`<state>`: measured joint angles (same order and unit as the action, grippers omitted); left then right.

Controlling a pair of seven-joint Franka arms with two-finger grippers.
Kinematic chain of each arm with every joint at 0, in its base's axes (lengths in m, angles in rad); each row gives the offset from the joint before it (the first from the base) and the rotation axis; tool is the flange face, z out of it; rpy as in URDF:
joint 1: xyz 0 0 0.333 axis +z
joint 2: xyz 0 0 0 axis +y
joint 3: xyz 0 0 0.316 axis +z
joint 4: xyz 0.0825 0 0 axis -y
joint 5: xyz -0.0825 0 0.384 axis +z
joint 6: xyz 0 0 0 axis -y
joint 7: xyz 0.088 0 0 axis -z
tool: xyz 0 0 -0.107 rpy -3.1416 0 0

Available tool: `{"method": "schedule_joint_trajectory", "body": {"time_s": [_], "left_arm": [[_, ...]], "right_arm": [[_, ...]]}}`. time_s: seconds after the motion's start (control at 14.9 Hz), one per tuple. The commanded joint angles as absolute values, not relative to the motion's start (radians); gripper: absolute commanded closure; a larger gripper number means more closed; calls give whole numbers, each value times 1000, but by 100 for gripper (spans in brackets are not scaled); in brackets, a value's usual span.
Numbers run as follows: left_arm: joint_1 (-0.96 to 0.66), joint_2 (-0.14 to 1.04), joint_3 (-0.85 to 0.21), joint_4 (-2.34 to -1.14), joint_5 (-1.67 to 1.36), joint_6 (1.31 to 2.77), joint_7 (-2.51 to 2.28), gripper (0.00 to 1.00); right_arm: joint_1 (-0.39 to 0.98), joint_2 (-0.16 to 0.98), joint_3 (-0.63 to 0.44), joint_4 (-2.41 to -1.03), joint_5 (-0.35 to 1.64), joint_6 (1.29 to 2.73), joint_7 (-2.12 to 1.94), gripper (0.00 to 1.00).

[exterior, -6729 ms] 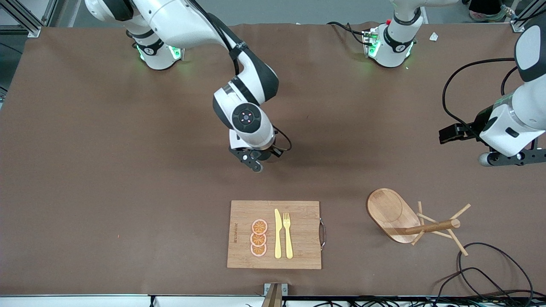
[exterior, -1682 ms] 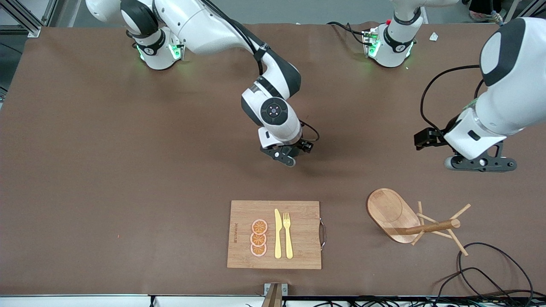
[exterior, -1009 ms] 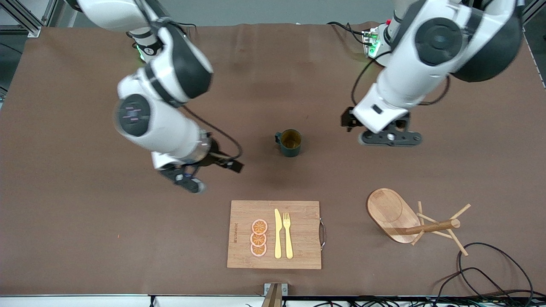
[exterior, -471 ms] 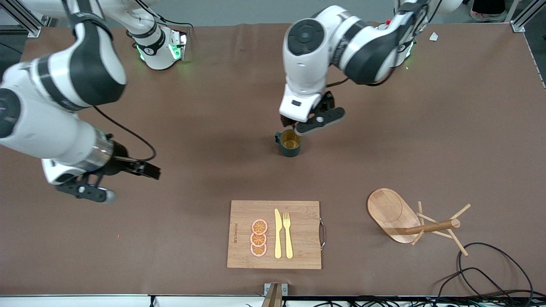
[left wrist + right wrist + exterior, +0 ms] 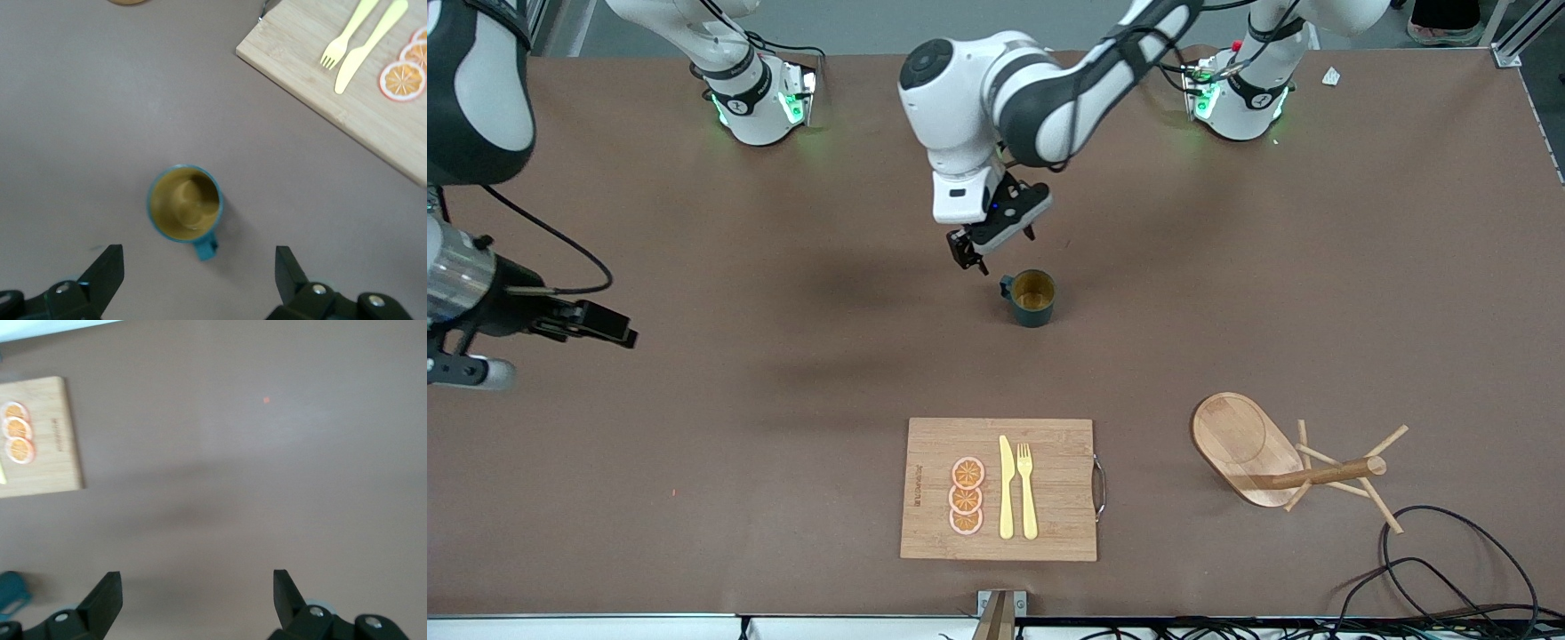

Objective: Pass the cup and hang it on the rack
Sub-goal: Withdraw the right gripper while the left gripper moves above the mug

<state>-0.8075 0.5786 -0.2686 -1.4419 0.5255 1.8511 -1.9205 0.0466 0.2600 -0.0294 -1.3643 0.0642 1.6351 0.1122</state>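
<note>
One cup (image 5: 1033, 298), dark teal outside and mustard-yellow inside with a single loop handle, stands upright near the middle of the surface (image 5: 694, 462). The left pincer (image 5: 996, 233) hangs high over the surface near it, fingers spread wide, gripping nothing. The right pincer (image 5: 463, 369), also spread apart and empty, is high over the surface at the right arm's end. One wooden rack (image 5: 1280, 462) stands toward the left arm's end, near the front edge. One cutting board (image 5: 1049, 444) carries three orange slices (image 5: 967, 496), one knife (image 5: 1006, 487) and one fork (image 5: 1027, 489).

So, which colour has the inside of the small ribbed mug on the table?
Mustard yellow inside the dark teal mug; the left wrist view shows it best.
</note>
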Motion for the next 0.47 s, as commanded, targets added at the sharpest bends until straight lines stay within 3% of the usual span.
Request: {"method": "schedule_joint_trajectory", "body": {"time_s": [0.0,0.4], "left_arm": [[-867,658,-258,-1414,639,1858,-2096,0],[-965,758,-221,-1371,686,1836,-2200,1]], "right_arm": [[19,186,-8,-1450,17,1652,80,0],[-18,133,-8,-1490,15,1657,58,0]]}}
